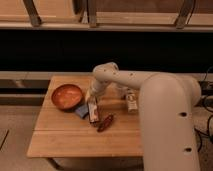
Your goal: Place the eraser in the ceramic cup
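Observation:
The eraser (93,112), a slim whitish bar with a dark edge, is held just above the wooden table (65,140) just right of the orange bowl. My gripper (92,101) reaches down from the white arm and holds the eraser by its far end. A small pale shape (122,91) right of the arm, partly hidden by it, looks like the ceramic cup. It stands apart from the eraser.
A wide orange bowl (66,96) stands at the left. A blue-grey sponge pad (82,110) lies beside the eraser. A reddish-brown object (105,123) lies in front of it. A whitish remote-like bar (131,102) lies at the right. The robot's white body (170,130) fills the right side.

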